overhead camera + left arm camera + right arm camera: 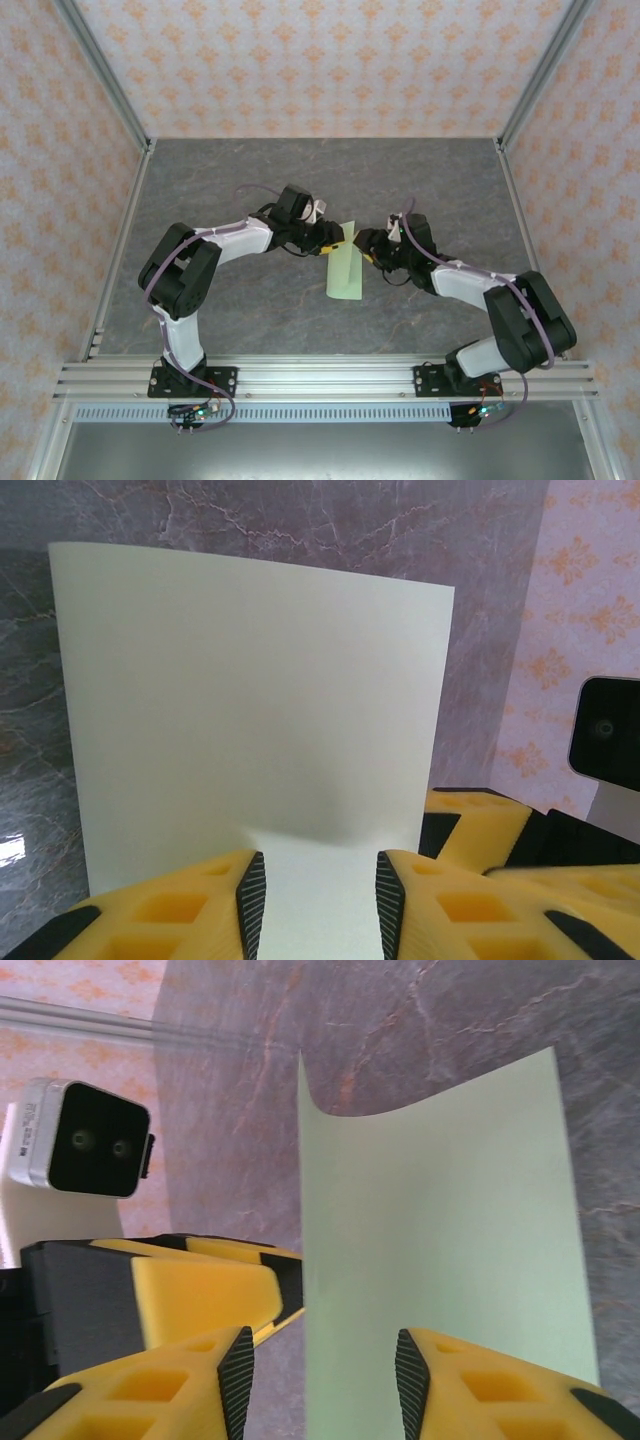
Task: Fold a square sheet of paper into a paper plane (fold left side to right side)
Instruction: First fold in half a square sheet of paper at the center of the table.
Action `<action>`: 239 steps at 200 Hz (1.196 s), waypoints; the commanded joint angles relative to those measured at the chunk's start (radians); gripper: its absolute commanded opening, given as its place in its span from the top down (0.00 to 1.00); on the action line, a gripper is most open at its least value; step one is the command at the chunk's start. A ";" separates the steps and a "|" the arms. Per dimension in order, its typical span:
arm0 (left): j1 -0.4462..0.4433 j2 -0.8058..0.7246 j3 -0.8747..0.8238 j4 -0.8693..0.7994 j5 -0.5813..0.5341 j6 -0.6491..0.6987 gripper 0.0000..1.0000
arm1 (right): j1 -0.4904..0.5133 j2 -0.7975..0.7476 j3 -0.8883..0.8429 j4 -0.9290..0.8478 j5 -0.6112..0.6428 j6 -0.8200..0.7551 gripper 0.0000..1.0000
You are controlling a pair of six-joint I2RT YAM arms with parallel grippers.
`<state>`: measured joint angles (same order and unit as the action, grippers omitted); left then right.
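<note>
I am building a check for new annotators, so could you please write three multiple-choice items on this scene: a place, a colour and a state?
1. Where is the sheet of paper?
A. Between the left claw and the right claw, mid-table
B. In the far left corner
C. On the rail by the bases
2. What colour is the sheet?
A. Red
B. Pale green
C. Dark blue
3. How do the left claw's jaws stand?
A. Pressed tight together
B. Apart, paper showing between them
C. Clamped on a pen
Answers: 1 A, the top view shows both claws flanking it; 2 B, its tint against the grey table; 3 B, the left wrist view shows a gap.
</note>
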<state>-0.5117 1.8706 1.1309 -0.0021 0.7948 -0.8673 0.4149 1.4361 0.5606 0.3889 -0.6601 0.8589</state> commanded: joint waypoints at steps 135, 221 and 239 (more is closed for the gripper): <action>-0.003 -0.071 0.026 -0.260 -0.193 0.159 0.48 | 0.027 0.106 0.098 -0.169 0.078 -0.112 0.97; -0.041 0.016 0.083 -0.288 -0.206 0.166 0.43 | 0.027 0.149 0.107 -0.251 0.144 -0.145 0.96; -0.050 0.033 0.109 -0.304 -0.211 0.172 0.43 | 0.027 0.157 0.107 -0.247 0.143 -0.145 0.95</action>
<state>-0.5491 1.8729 1.1889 -0.2611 0.6186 -0.7261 0.4366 1.5803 0.6502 0.1585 -0.5449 0.7341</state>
